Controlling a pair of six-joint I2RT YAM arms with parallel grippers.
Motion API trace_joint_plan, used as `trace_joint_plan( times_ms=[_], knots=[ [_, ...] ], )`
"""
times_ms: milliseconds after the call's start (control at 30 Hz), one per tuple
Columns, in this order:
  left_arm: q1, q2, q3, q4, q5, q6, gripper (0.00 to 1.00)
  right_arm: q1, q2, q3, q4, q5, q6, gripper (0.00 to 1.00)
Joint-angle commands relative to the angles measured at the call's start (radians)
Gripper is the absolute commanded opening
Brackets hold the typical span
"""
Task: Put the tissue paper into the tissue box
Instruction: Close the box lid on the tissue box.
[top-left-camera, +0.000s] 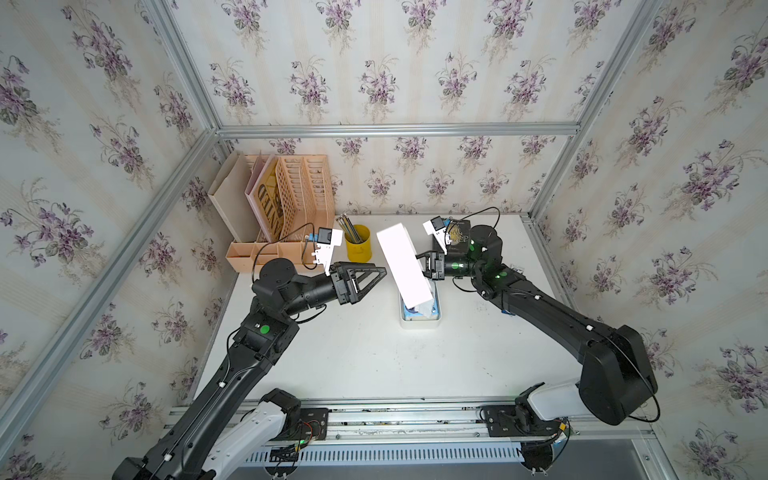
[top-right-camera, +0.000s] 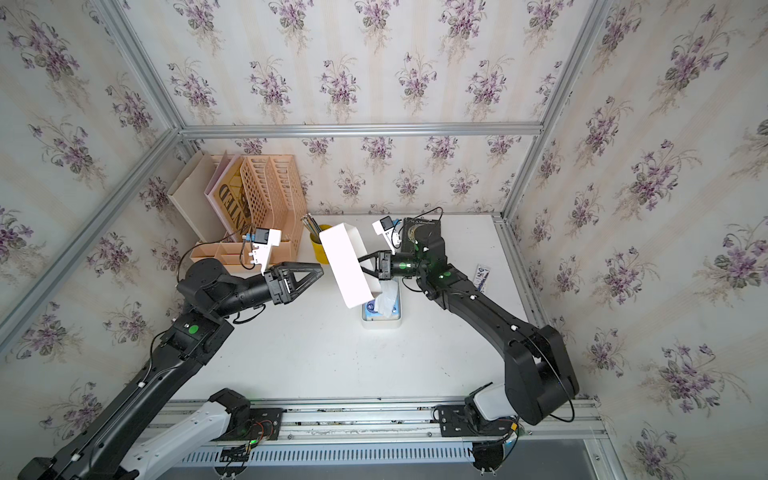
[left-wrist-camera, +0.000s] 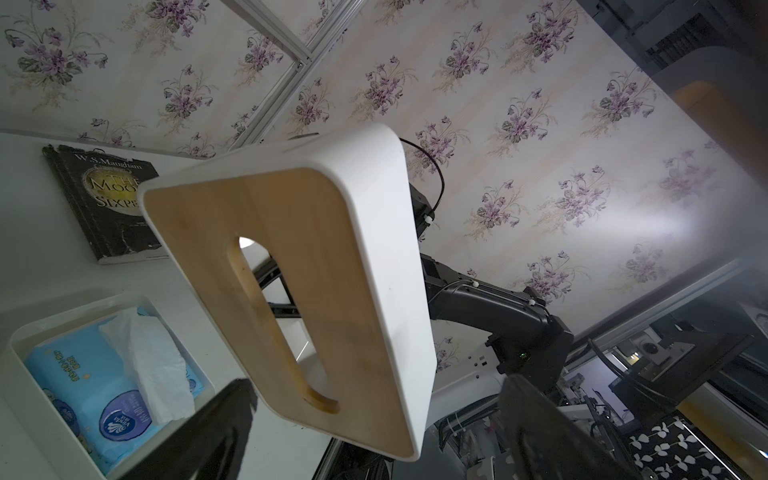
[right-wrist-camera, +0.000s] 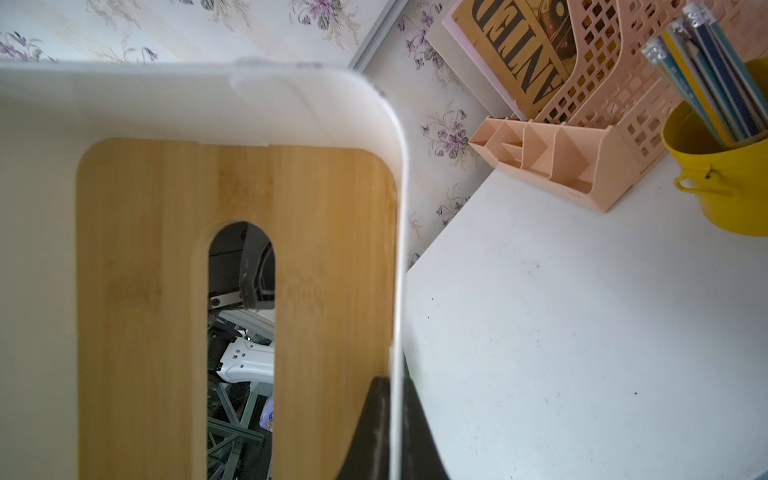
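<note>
left wrist: blue tissue pack (left-wrist-camera: 70, 374) inside white tub (left-wrist-camera: 25, 345); right gripper (top-left-camera: 423, 266) clenches bamboo-topped lid (left-wrist-camera: 332, 257) at eleven o'clock, left gripper (top-left-camera: 380, 274) released; pass lid to left gripper next.

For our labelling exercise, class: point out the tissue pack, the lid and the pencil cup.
tissue pack (left-wrist-camera: 70, 386), left wrist view, on its blue wrapper.
lid (left-wrist-camera: 332, 270), left wrist view, bamboo face beside the slot.
pencil cup (right-wrist-camera: 739, 195), right wrist view, yellow wall.
</note>
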Motion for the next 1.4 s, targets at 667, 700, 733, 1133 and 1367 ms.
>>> trace_joint_plan(
  times_ms=[667, 700, 733, 1133, 1367],
  knots=[
    [-0.014, 0.077, -0.004, 0.107, -0.020, 0.011, 0.95, 0.006, 0.017, -0.062, 0.705, -0.118, 0.505, 0.00],
    [-0.020, 0.087, 0.002, 0.114, -0.023, 0.012, 0.95, 0.009, 0.016, -0.061, 0.705, -0.118, 0.506, 0.00],
    [-0.025, 0.097, 0.014, 0.119, -0.024, 0.014, 0.95, 0.011, 0.018, -0.060, 0.704, -0.118, 0.506, 0.00],
    [-0.094, 0.172, 0.049, 0.136, -0.053, 0.029, 0.90, 0.016, 0.031, -0.061, 0.698, -0.108, 0.497, 0.00],
    [-0.104, 0.180, 0.069, 0.112, -0.075, 0.046, 0.84, 0.020, 0.022, -0.051, 0.624, -0.106, 0.441, 0.00]
  ],
)
